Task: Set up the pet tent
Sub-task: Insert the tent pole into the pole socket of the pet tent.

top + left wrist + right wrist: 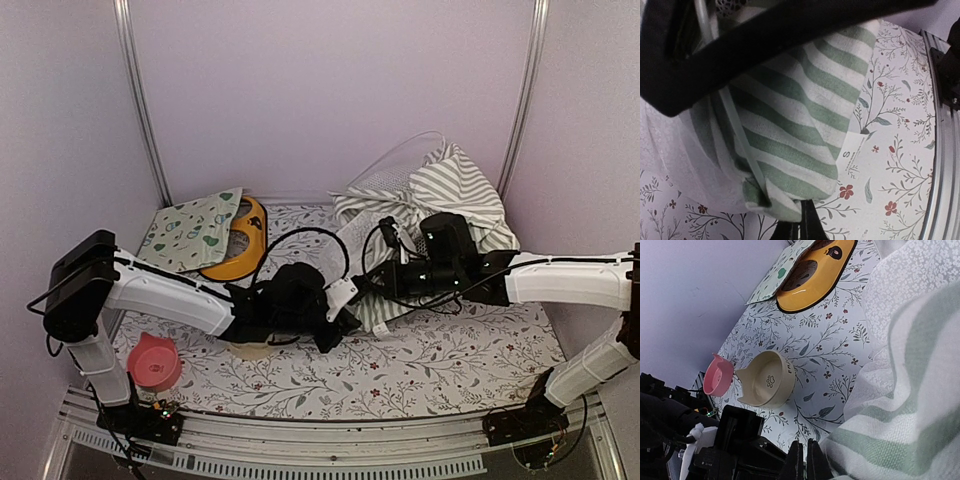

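- My left gripper (805,224) is pinched together on the pet tent (790,150) hem, bottom centre.
- My right gripper (803,460) is closed beside the stripes; whether it grips, I can't confirm.
- Tent lies crumpled centre-right of the top view, so raising it is undone.

Pet tent (455,195): broad grey-green and white stripes, woven cloth; lace flap (910,280): sheer white, tiny flower-sprig pattern; sewn label (852,161): white, dark print; table cover (440,370): white ground, grey-green leafy twigs, small red blossoms; cloth mat (192,232): cream, teal and green shapes; flat dish (245,245): orange-yellow, dark brown markings, black edge; small bowl (153,362): pink; eared bowl (765,379): cream, dark paw print and lettering; arms (165,295): white links, black joints; walls (330,90): pale lilac.
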